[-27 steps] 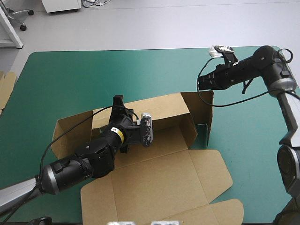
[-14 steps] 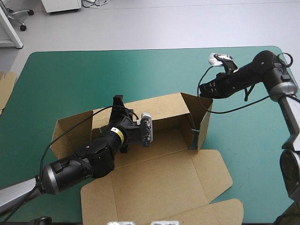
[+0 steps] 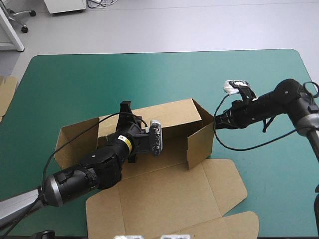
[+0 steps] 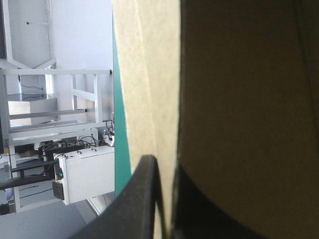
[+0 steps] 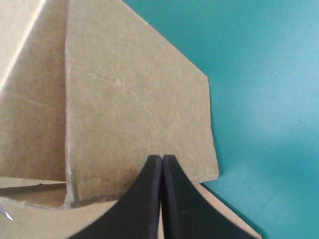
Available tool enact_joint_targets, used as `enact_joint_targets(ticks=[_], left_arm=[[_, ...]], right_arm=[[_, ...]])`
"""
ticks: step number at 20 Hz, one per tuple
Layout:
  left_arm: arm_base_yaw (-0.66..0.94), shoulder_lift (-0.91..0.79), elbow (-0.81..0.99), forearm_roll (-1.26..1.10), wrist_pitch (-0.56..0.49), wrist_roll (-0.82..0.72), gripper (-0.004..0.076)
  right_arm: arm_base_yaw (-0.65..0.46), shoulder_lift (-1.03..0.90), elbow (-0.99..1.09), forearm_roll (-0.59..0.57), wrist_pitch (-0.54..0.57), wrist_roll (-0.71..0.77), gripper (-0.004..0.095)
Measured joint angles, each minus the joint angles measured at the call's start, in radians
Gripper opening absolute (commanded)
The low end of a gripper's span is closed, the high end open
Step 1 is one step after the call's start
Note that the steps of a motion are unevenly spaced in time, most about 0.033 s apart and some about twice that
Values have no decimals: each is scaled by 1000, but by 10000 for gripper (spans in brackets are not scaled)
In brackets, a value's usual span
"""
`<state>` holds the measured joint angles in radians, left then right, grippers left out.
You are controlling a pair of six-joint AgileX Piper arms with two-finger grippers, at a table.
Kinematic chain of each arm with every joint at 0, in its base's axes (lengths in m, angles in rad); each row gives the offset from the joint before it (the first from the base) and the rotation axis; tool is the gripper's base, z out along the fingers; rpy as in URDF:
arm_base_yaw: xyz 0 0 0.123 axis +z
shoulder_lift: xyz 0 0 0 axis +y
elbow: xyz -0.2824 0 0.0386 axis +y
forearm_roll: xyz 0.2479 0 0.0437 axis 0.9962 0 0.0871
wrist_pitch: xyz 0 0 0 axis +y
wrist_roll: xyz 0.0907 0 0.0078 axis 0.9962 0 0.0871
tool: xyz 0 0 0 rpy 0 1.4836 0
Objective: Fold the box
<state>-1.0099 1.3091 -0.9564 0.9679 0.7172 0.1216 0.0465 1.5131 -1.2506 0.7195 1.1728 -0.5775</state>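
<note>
The brown box (image 3: 169, 191) lies mid-table with its long back wall (image 3: 172, 113) raised and its lid flat toward the near edge. My left gripper (image 3: 125, 106) is shut on the top edge of that wall; in the left wrist view the board (image 4: 149, 74) runs between the black fingers (image 4: 142, 199). My right gripper (image 3: 216, 123) is shut, its tip pressed on the outside of the right end flap (image 3: 200, 144), which stands upright and is turned inward. In the right wrist view the joined fingertips (image 5: 162, 159) touch the flap (image 5: 134, 109). The left end flap (image 3: 75, 139) angles outward.
More brown board (image 3: 6, 94) shows at the table's left edge. Bare teal-green cover (image 3: 109, 74) stretches behind the box and to its right (image 3: 269, 164). The lid's small tabs (image 3: 239, 221) reach close to the table's front edge.
My right gripper has moved nearer and slightly rightward, swinging the right end flap from open outward to upright across the box's end. The left arm has stayed put.
</note>
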Motion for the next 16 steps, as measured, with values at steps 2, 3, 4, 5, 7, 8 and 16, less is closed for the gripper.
enact_joint_targets(ticks=[2,3,4,5,7,8,16], left_arm=[[0,0,0,0,-1,-2,-15],[0,0,0,0,-1,-3,-15],[0,0,0,0,-2,-7,-14],[0,0,0,1,-2,-10,-15],[0,0,0,1,-2,-12,-15],[0,0,0,1,-2,-14,-15],[0,0,1,3,-3,-15,-15]], right_arm=[[0,-30,43,15,-40,-33,-18],[0,-31,55,24,-47,-46,-18],[0,-31,73,42,-57,-72,-18],[0,-31,78,50,-57,-84,-13],[3,-31,87,61,-56,-106,73],[15,-31,88,59,-52,-113,146],[85,-31,88,33,20,-124,490]])
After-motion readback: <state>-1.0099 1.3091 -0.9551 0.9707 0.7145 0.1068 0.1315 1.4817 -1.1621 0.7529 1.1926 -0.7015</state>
